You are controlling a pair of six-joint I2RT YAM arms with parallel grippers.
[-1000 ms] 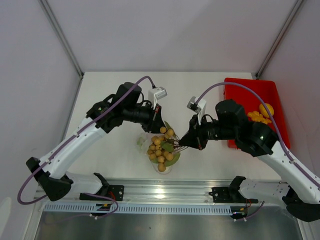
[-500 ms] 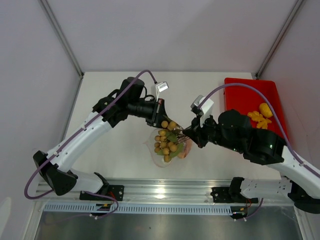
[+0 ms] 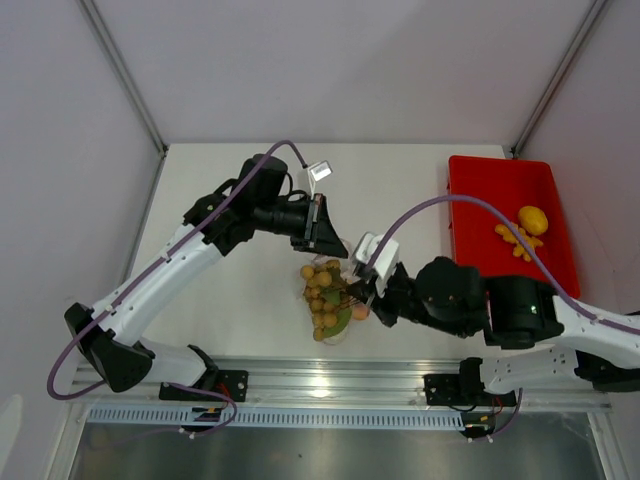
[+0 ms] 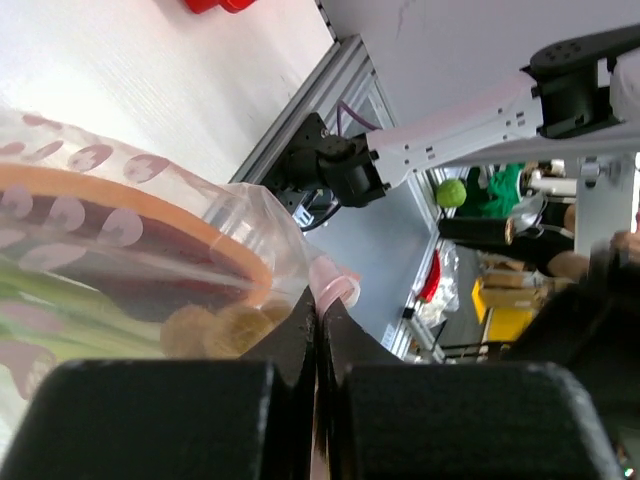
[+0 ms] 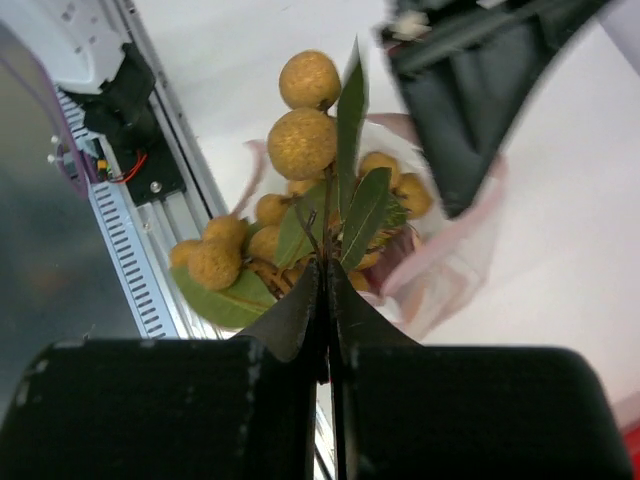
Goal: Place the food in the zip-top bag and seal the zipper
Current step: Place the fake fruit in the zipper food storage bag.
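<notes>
Your left gripper (image 4: 318, 335) pinches the rim of the zip-top bag (image 4: 230, 215); your right gripper (image 5: 327, 300) clamps the stem of the bunch (image 5: 300, 142), mid-frame over the white table (image 3: 215, 185).

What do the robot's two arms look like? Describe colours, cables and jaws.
The left arm and right arm have white shells with black joints. A purple cable runs along each. Small white camera blocks sit at the wrists; jaws are black.

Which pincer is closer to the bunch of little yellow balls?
Right. The right pincer is pinching the stem of the bunch. The left pincer holds the bag edge, just beside it.
</notes>
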